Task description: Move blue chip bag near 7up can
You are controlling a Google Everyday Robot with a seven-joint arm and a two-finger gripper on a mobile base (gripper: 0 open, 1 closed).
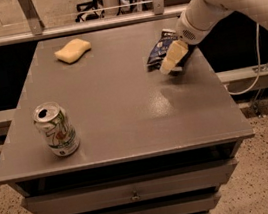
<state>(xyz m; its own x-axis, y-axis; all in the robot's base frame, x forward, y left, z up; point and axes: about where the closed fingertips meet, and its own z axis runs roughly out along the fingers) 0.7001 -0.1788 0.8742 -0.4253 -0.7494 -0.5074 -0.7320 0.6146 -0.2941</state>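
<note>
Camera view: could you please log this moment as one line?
gripper: at bag, far right | bag: far from can | can: upright, front left

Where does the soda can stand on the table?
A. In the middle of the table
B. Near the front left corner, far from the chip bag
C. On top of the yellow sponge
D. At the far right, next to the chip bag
B: the 7up can stands upright near the table's front left corner, while the blue chip bag lies at the far right, with the gripper down at it.
</note>
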